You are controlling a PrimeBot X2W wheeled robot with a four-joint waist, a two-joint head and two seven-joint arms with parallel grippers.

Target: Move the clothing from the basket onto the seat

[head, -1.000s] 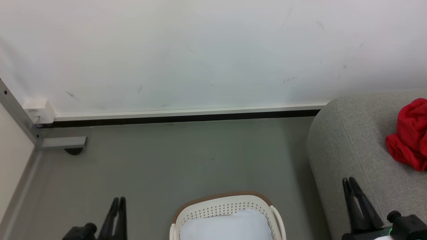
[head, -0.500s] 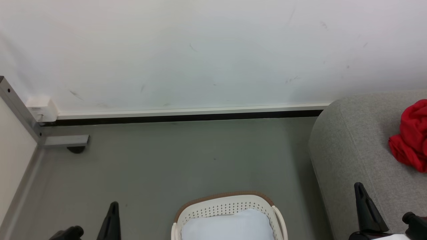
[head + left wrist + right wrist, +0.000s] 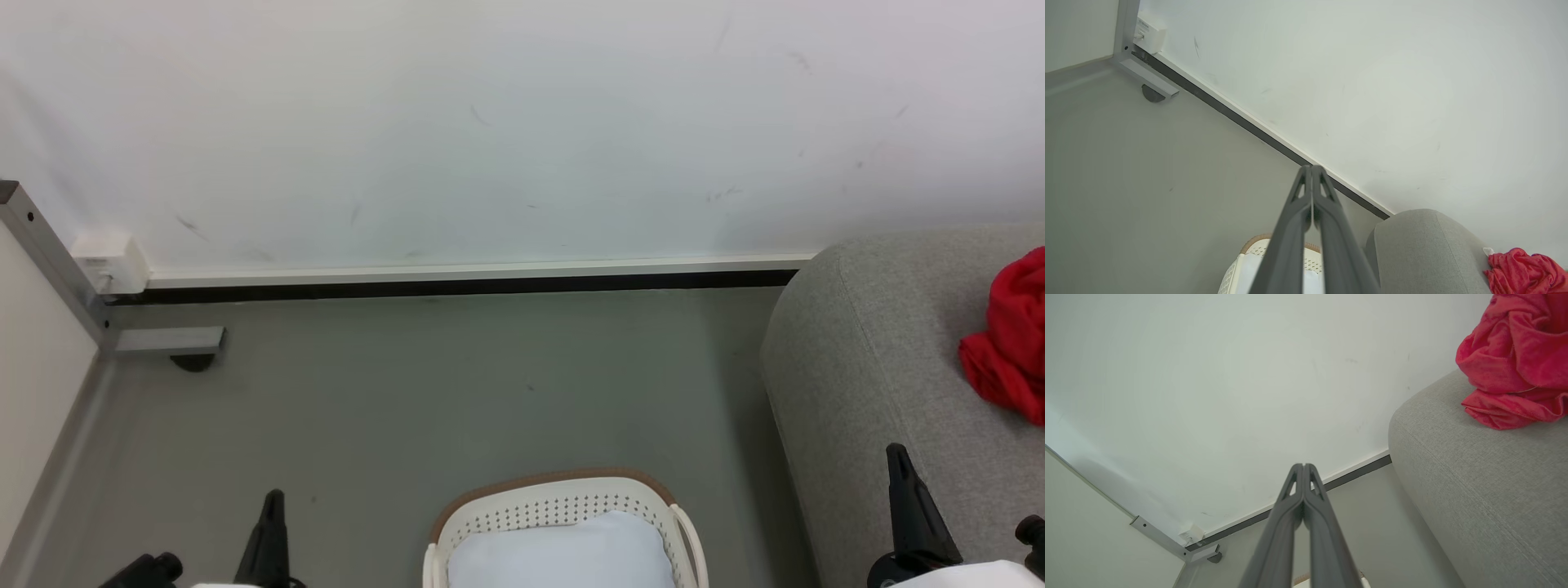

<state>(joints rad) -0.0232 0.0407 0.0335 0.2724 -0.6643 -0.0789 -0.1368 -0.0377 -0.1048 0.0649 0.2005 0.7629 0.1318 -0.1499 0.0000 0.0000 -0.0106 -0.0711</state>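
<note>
Both grippers have closed since a second ago, and both sit lower in the head view now. Our left gripper [image 3: 273, 500] is shut tight with nothing in it. It is low on the left, above the grey floor [image 3: 457, 384]. Our right gripper [image 3: 897, 453] is shut tight too and holds nothing. It shows in front of the near side of the seat [image 3: 857, 359]. The clothing [image 3: 1011, 351] lies in a red heap on top of the seat. It is up and to the right of our right gripper, well apart from it, and much farther from our left gripper. The basket [image 3: 555, 480] stands on the floor between our two grippers, near the seat. A pale cloth [image 3: 563, 551] lies inside the basket. A white wall [image 3: 490, 122] stands behind it all.
</note>
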